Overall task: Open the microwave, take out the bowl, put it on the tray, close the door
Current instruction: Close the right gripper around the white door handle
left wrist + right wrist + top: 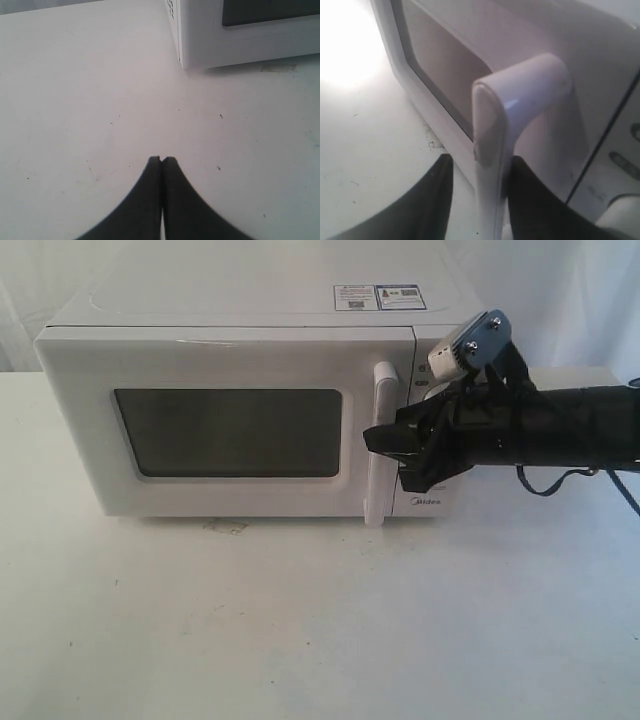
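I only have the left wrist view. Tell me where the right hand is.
Observer: The right hand is at the microwave, one finger on each side of the handle.
Operator: Say whether it's clamped.
Observer: The right wrist view shows a gap between one finger and the handle, so it doesn't look clamped.
Operator: Report the door.
Observer: In the exterior view the door is shut, flush with the front.

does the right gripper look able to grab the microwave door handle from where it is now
Probably yes. The right gripper is open with a finger on each side of the handle, and only the handle lies between them. It likely only needs to close.
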Action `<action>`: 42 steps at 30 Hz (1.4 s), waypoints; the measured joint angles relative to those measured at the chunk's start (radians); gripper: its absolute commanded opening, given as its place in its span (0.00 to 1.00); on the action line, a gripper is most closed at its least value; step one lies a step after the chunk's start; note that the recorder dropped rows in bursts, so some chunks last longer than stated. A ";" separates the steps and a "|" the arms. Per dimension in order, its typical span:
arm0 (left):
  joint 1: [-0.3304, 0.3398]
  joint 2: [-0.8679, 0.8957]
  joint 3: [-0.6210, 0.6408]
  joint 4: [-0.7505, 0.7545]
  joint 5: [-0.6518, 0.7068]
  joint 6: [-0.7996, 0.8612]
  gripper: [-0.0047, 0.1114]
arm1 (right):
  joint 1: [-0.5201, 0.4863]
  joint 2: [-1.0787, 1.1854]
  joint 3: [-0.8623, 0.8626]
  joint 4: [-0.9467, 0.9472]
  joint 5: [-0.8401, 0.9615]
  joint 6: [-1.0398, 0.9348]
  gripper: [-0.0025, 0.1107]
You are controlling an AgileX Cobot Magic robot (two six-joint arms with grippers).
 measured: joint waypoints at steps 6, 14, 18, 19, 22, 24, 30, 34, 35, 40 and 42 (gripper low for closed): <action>0.000 0.000 0.000 0.000 0.000 0.000 0.04 | -0.005 0.004 -0.012 -0.017 -0.011 0.033 0.28; 0.000 0.000 0.000 0.000 0.000 0.000 0.04 | -0.023 0.022 -0.046 -0.118 0.005 0.038 0.17; 0.000 0.000 0.000 0.000 0.000 0.000 0.04 | -0.028 0.026 -0.049 -0.143 0.010 0.023 0.17; 0.000 0.000 0.000 0.000 0.000 0.000 0.04 | -0.028 0.026 -0.049 -0.143 0.010 0.022 0.17; 0.000 0.000 0.000 0.000 0.000 0.000 0.04 | -0.028 0.026 -0.049 -0.145 0.010 0.020 0.17; 0.000 0.000 0.000 0.000 0.000 0.000 0.04 | -0.028 0.026 -0.050 -0.145 0.012 0.019 0.21; 0.000 0.000 0.000 0.000 0.000 0.000 0.04 | -0.028 -0.002 -0.061 -0.199 -0.001 0.042 0.22; 0.000 0.000 0.000 0.000 0.000 0.000 0.04 | -0.025 -0.088 -0.080 -0.221 -0.010 0.098 0.22; 0.000 0.000 0.000 0.000 0.000 0.000 0.04 | -0.023 -0.103 -0.087 -0.210 -0.010 0.100 0.22; 0.000 0.000 0.000 0.000 0.000 0.000 0.04 | -0.014 -0.127 -0.097 -0.201 -0.016 0.115 0.33; 0.000 0.000 0.000 0.000 0.000 0.000 0.04 | -0.012 -0.125 -0.101 -0.213 -0.022 0.143 0.43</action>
